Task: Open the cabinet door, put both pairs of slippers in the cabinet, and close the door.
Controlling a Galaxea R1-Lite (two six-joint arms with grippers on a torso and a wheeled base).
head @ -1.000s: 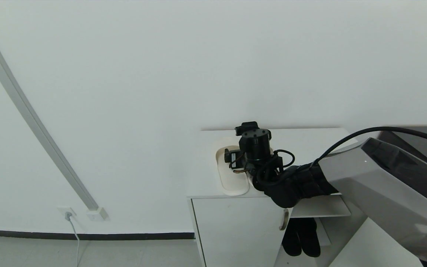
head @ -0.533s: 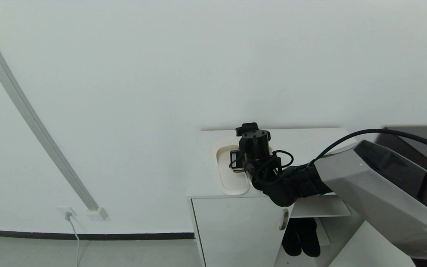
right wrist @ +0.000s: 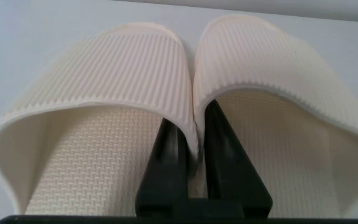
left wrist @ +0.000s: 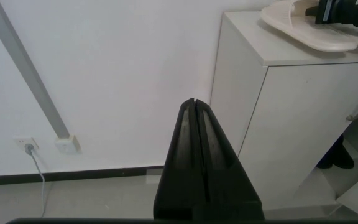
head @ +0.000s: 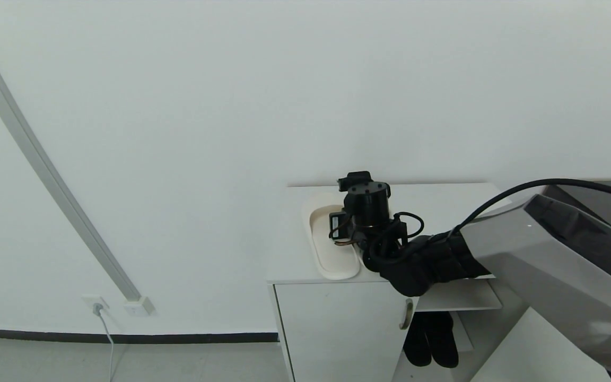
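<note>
With my right gripper (right wrist: 193, 134), fingers (right wrist: 166, 168) are clamped on the touching inner walls of the cream slippers (right wrist: 129, 74), one finger inside each, on the cabinet worktop (head: 443, 204) at the centre of the head frame. The pair's long axis runs from front edge to wall, toes away from my wrist; the open compartment holding the black slippers (head: 433, 339) lies toward the lower right, below the worktop. My left gripper (left wrist: 195, 146), fingers pressed together and empty, hangs well apart, so I judge the right arm nearer.

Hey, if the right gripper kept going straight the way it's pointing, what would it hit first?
Most likely the ribbed uppers of the cream slippers. The right gripper has one finger inside each slipper, aimed toward the toe ends, though depth is hard to judge.
</note>
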